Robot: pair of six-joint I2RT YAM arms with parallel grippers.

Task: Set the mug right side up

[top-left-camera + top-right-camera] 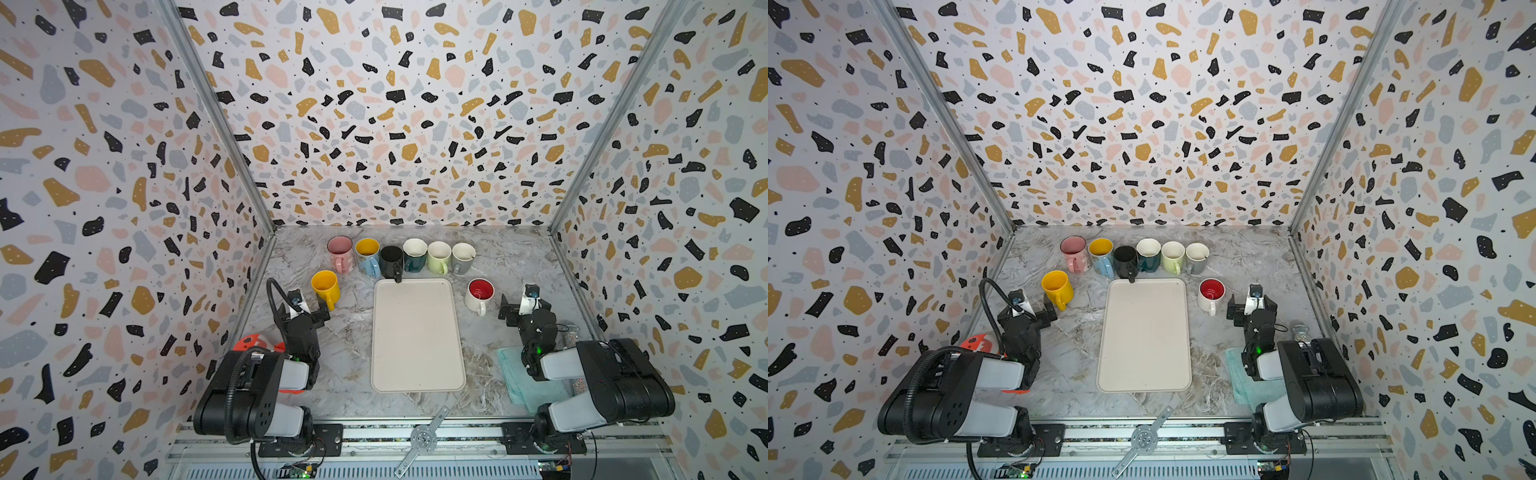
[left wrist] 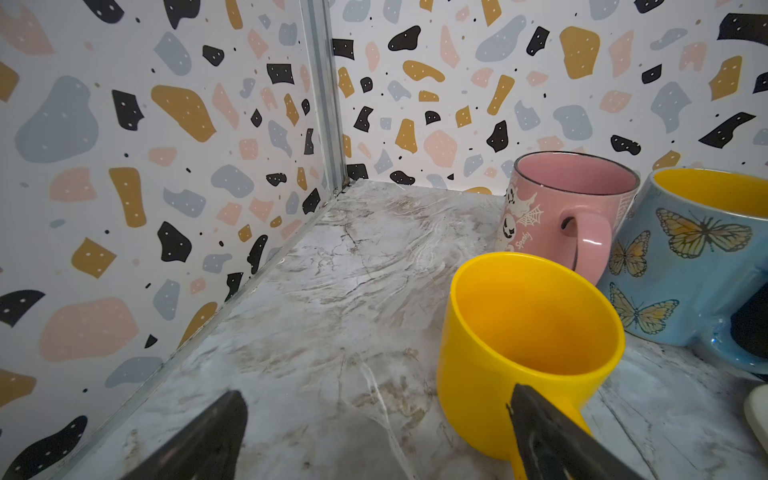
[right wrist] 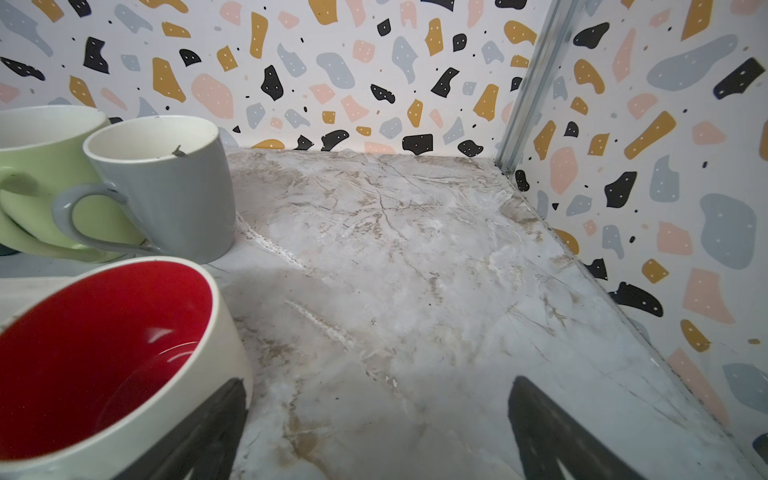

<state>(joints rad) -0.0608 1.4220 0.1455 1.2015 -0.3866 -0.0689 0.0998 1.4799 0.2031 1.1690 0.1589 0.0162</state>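
Note:
Every mug in view stands mouth up; none is upside down. A yellow mug (image 1: 325, 286) (image 1: 1056, 286) (image 2: 528, 345) stands left of the tray, its handle toward my left gripper (image 1: 305, 313) (image 1: 1034, 313) (image 2: 376, 392). That gripper is open just in front of it, one finger over the handle in the left wrist view. A white mug with a red inside (image 1: 480, 295) (image 1: 1211, 294) (image 3: 104, 365) stands right of the tray. My right gripper (image 1: 524, 309) (image 1: 1252, 309) (image 3: 379, 381) is open beside it, holding nothing.
A cream tray (image 1: 415, 374) lies mid-table. Behind it stand pink (image 1: 340, 251), blue butterfly (image 1: 368, 257), black (image 1: 392, 259), dark teal (image 1: 414, 255), pale green (image 1: 439, 257) and grey (image 1: 463, 257) mugs. A teal cloth (image 1: 513, 374) lies under the right arm, an orange object (image 1: 249, 343) by the left.

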